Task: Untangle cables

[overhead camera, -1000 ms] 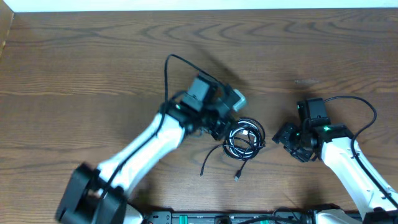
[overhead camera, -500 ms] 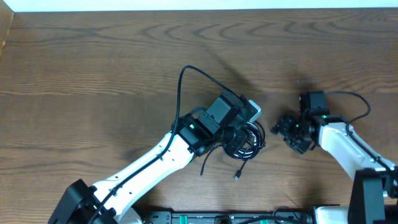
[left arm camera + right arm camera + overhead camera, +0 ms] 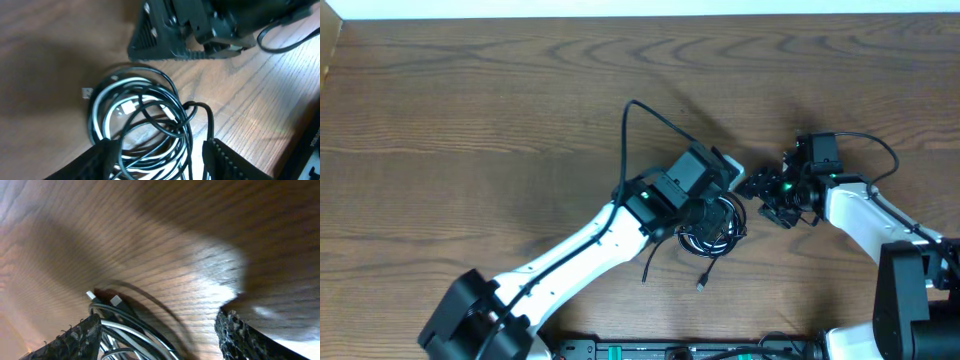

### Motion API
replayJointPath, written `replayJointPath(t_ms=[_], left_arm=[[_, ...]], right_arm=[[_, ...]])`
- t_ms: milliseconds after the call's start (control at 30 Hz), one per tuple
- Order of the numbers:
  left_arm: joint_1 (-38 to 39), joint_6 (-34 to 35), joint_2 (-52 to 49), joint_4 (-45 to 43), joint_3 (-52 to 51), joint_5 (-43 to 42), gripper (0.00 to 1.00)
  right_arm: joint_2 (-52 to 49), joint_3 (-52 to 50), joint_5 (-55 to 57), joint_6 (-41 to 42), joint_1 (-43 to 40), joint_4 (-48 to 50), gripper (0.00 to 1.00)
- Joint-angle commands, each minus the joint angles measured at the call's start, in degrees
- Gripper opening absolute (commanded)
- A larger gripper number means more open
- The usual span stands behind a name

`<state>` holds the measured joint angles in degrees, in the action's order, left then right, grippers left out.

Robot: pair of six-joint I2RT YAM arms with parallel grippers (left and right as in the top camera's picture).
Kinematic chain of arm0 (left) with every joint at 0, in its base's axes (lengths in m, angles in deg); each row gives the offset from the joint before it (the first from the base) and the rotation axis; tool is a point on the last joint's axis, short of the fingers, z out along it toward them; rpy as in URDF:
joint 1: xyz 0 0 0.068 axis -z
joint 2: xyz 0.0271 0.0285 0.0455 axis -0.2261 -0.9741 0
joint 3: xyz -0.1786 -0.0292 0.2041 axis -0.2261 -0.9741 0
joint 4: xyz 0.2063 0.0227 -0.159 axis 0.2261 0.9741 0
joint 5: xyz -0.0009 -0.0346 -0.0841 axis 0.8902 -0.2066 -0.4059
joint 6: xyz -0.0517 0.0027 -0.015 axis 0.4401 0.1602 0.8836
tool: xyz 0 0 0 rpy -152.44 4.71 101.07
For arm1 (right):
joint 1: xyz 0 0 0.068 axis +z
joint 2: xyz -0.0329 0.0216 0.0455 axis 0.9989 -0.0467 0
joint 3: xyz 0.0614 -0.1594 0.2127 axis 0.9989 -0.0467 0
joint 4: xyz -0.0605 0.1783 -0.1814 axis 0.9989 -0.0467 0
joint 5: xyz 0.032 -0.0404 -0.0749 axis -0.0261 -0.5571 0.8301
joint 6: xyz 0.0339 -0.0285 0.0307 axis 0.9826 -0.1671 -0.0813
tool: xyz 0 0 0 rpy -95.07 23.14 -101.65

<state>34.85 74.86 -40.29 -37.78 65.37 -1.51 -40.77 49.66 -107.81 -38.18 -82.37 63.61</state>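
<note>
black cable (image 3: 172, 92) and white cable (image 3: 94, 112) coiled together on table (image 3: 470, 100), left gripper (image 3: 159, 152) spread astride, right gripper (image 3: 157, 335) spread beside

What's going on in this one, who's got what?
Both arms are closed in on a tangled coil in the middle of the wooden table. The left gripper hangs right over the coil, jaws open on either side of the looped black cable and white cable. The right gripper sits close at the coil's right edge, jaws open too. Neither appears to grip a strand, and the cables are not yet separated.
</note>
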Motion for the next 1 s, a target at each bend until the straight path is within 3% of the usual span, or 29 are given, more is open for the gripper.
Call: replayJointPath(t_ms=[0, 300, 567, 967], left_arm=[[1.3, -0.6, -2.8, -0.2, 1.5, 0.5, 0.61], [4.6, -7.5, -5.7, -1.2, 1.5, 0.3, 0.61], [5.7, -7.4, -4.0, -3.1, 1.7, 5.5, 0.66], [8.1, -7.5, 5.9, -3.0, 1.7, 5.2, 0.66]], right_arm=[[-6.0, -4.4, 6.1, -0.8, 1.2, -1.4, 0.74], [-6.0, -4.4, 6.4, -0.3, 2.7, -0.2, 0.75], [-6.0, -4.4, 6.6, -0.3, 3.0, 0.1, 0.75], [-6.0, -4.5, 7.9, 0.1, 3.0, 0.3, 0.74]])
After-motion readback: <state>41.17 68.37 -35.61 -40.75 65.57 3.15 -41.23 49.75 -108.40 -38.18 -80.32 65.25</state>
